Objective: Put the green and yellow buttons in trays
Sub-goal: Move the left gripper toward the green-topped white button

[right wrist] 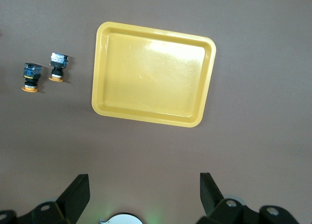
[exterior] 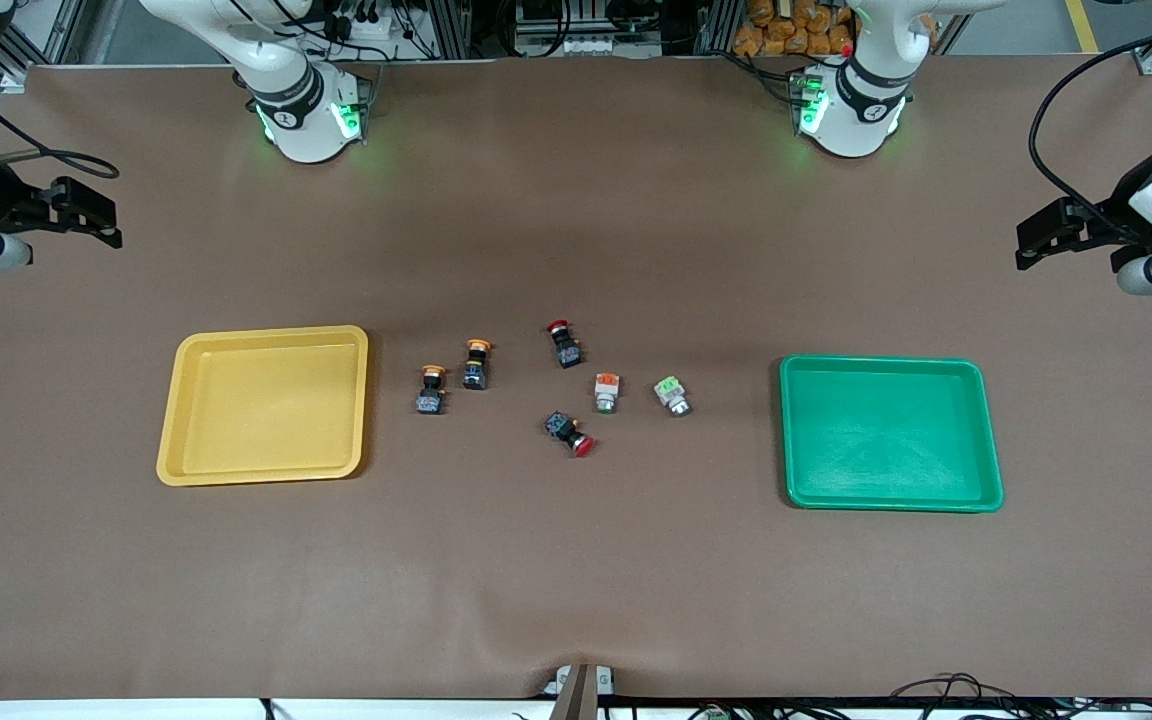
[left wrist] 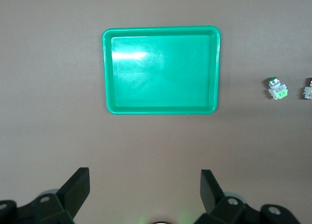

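Two yellow-capped black buttons (exterior: 430, 390) (exterior: 476, 363) lie beside the yellow tray (exterior: 264, 405). A white button with a green cap and an orange block and another green-capped one (exterior: 672, 396) lie toward the green tray (exterior: 889, 433). Both trays hold nothing. My right gripper (exterior: 101, 218) hangs open over the table's edge at the right arm's end; its wrist view shows the yellow tray (right wrist: 153, 73) and both yellow buttons (right wrist: 32, 76). My left gripper (exterior: 1031, 245) hangs open over the left arm's end; its wrist view shows the green tray (left wrist: 161, 70) and the green-capped buttons (left wrist: 277, 89).
Two red-capped black buttons (exterior: 564, 343) (exterior: 570, 433) lie among the others at mid table. Brown table cover spreads wide around the trays. Both arm bases (exterior: 301, 115) (exterior: 851, 105) stand at the table's edge farthest from the front camera.
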### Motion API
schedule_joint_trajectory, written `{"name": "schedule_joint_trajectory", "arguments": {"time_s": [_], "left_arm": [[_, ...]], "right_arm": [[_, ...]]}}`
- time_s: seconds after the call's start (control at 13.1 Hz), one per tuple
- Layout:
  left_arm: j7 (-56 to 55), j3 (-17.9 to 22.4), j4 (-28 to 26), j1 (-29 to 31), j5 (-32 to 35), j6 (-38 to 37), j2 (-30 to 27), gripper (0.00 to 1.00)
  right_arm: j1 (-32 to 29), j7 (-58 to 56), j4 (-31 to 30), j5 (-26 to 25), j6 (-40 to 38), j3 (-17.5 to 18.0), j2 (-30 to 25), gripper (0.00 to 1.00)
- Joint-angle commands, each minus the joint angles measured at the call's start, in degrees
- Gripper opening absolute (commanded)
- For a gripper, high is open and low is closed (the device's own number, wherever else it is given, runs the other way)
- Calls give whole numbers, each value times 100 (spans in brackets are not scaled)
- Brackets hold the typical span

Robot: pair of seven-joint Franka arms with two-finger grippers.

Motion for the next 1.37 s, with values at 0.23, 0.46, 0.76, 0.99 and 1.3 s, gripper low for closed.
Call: {"name": "schedule_joint_trajectory", "arguments": {"time_s": [0.23, 0.46, 0.76, 0.99, 1.3], "left_arm": [[-110, 9, 64, 38, -119, -44, 47, 100], [-163, 0, 90, -49, -111, 0, 310, 100], [-582, -53, 99, -260, -128, 429, 714, 100], [-1750, -53, 99, -602, -321, 1175, 1205, 100], [-2481, -44, 99, -1269, -269, 1915, 1865, 100]], "right_arm": [[-77, -21, -55, 221, 30, 44, -36, 100], [-77, -29, -55, 222, 30, 44, -36, 100], [-95, -38, -55, 222, 48, 44, -36, 100], [-95, -47, -64, 222, 56, 44, -27, 100], [-86, -47, -64, 222, 65, 44, -27, 100]]}}
